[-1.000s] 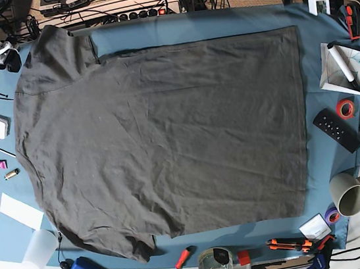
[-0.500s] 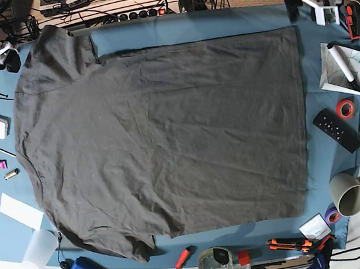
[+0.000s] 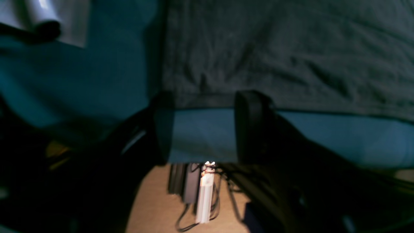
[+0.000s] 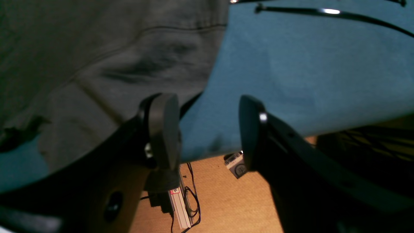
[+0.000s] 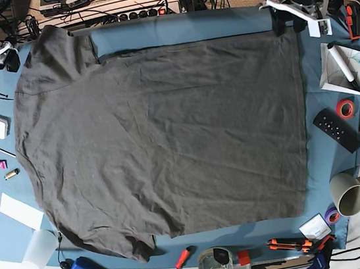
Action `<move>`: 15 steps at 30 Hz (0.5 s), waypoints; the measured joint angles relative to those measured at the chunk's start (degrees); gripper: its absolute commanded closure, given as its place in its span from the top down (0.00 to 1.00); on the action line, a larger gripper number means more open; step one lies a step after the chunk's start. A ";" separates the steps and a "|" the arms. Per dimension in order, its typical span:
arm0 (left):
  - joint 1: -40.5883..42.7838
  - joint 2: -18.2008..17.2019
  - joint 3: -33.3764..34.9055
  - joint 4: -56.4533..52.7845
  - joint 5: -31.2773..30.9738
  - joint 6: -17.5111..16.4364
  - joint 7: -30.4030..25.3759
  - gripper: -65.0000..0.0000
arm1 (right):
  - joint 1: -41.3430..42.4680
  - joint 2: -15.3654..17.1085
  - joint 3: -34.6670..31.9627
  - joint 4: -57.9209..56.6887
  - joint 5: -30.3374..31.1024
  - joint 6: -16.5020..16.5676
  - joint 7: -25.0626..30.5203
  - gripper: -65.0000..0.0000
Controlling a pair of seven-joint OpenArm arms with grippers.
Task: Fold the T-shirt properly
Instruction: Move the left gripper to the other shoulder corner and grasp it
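- The T-shirt (image 5: 161,143) lies spread flat on the blue tablecloth (image 5: 179,28), its hem edge running along the side nearest the left gripper (image 5: 288,22) and a sleeve reaching up toward the right gripper (image 5: 5,59).
- The left gripper hangs over the far corner of the hem; in the left wrist view (image 3: 202,126) its two dark fingers (image 3: 250,126) stand apart with the shirt's edge and bare tablecloth (image 3: 200,136) between them.
- From that gripper, the shirt's corner (image 3: 278,55) lies just ahead of the fingertips, its edge running across right at their tips; whether they touch the cloth cannot be told.
- The right gripper (image 4: 208,129) sits at the table's far edge beside the sleeve, fingers (image 4: 163,129) spread wide and holding nothing.
- From this gripper, the sleeve (image 4: 106,64) lies ahead and to the side of one finger, its hem reaching that fingertip; the other finger is over open tablecloth (image 4: 307,74).
- A white marker (image 5: 343,63) on paper lies near the left gripper, on the side away from the shirt.
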State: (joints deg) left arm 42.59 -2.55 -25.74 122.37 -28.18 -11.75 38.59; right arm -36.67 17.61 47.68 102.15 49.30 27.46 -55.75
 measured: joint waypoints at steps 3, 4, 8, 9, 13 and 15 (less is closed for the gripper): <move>-1.27 1.11 0.00 -1.14 -1.33 -0.13 0.00 0.47 | 0.00 -0.02 0.00 0.00 0.02 0.02 -0.20 0.46; -1.62 1.14 0.00 -1.86 -1.44 -0.13 0.00 0.47 | 0.00 -0.02 0.00 0.00 0.02 0.02 -0.20 0.46; -2.97 1.11 -0.02 -6.47 -0.22 -0.11 -0.04 0.47 | 0.00 -0.02 0.00 0.00 0.04 0.02 -0.20 0.46; -3.43 1.14 -0.13 -7.56 -0.52 -0.13 -0.52 0.47 | 0.00 -0.02 0.00 0.00 0.04 0.00 -0.20 0.46; -5.60 1.11 -0.22 -10.16 -1.09 -0.57 -1.70 0.47 | 0.00 0.00 0.00 0.00 0.04 0.00 -0.20 0.46; -6.03 1.11 -0.22 -10.54 -1.64 -0.63 -1.73 0.47 | 0.00 -0.02 0.00 0.00 0.02 0.00 -0.20 0.46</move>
State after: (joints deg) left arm 36.56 -1.43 -25.96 111.83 -29.82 -12.38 36.86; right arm -36.67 17.58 47.68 102.15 49.32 27.46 -55.94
